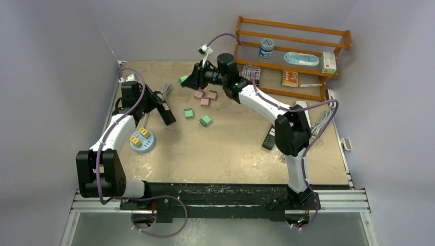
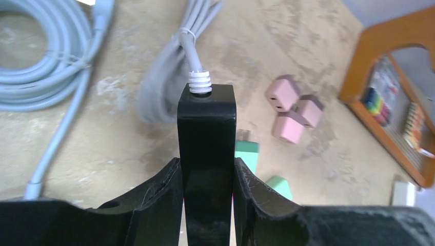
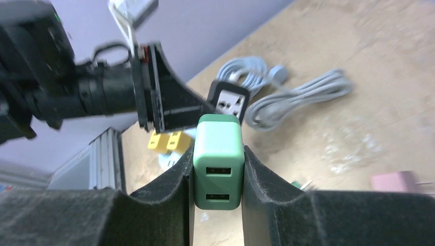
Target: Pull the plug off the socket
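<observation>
Right wrist: right jaws clamped on green plug [image 3: 218,159], hanging apart from socket [image 3: 229,105]; left jaws squeezing socket.

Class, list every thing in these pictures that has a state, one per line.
green plug: out of the socket, gripped.
black socket: face empty, gripped.
left fingers: closed on the black socket.
right fingers: closed on the green plug.
grey cables: coiled, lying loose.
</observation>
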Robot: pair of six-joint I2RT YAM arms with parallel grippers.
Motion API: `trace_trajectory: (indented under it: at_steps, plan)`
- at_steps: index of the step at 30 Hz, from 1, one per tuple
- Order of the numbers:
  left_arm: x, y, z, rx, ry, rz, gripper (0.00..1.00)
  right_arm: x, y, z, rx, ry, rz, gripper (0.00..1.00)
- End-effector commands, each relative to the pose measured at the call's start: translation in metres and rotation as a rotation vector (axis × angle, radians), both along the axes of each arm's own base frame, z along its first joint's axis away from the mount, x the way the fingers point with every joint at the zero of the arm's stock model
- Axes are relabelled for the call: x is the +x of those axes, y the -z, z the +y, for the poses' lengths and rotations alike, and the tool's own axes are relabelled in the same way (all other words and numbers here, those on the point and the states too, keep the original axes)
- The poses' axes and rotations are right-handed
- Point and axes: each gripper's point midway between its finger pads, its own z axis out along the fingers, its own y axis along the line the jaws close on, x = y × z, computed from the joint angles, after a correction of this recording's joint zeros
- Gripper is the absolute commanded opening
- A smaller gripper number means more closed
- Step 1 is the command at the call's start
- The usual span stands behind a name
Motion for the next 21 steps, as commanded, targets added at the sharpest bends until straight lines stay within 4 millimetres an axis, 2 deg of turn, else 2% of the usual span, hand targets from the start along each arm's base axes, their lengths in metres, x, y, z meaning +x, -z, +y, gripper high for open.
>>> trace_trajectory:
  at_steps: [1,2,3,4,5,7,9,11,13,15,18,21]
  plan:
    - [0.025,-0.032,0.021,0.048,-0.086,-0.098,0.0,0.001,-0.065,0.0,0.015,0.051,-0.149,0.0]
    - [0.026,-0.032,0.022,0.051,-0.09,-0.097,0.0,-0.01,-0.071,0.004,0.009,0.02,-0.172,0.0]
    - [0.028,-0.035,0.023,0.053,-0.093,-0.101,0.0,-0.019,-0.081,-0.004,0.097,-0.058,-0.165,0.0]
    - [0.03,-0.039,0.022,0.049,-0.091,-0.112,0.0,-0.019,-0.094,-0.021,0.225,-0.079,-0.124,0.0]
    - [0.033,-0.044,0.019,0.04,-0.076,-0.132,0.0,-0.01,-0.078,-0.044,0.273,-0.036,-0.018,0.0]
    - [0.04,-0.056,0.014,0.026,-0.046,-0.175,0.0,0.025,-0.051,-0.068,0.114,0.196,-0.058,0.0]
    - [0.048,-0.067,0.011,0.017,-0.033,-0.201,0.0,0.029,-0.014,-0.088,0.004,0.264,-0.015,0.0]
    - [0.055,-0.071,0.011,0.021,-0.03,-0.209,0.0,0.022,0.017,-0.116,-0.013,0.259,0.048,0.0]
    - [0.061,-0.073,0.011,0.013,-0.034,-0.223,0.0,0.005,0.053,-0.138,-0.034,0.222,0.134,0.0]
    - [0.066,-0.075,0.011,-0.005,-0.041,-0.234,0.0,-0.009,0.084,-0.159,-0.091,0.262,0.19,0.0]
    - [0.077,-0.08,0.01,-0.015,-0.037,-0.253,0.0,-0.034,0.116,-0.173,-0.143,0.273,0.245,0.0]
    - [0.091,-0.093,0.014,0.003,-0.052,-0.273,0.0,-0.047,0.143,-0.177,-0.203,0.242,0.309,0.0]
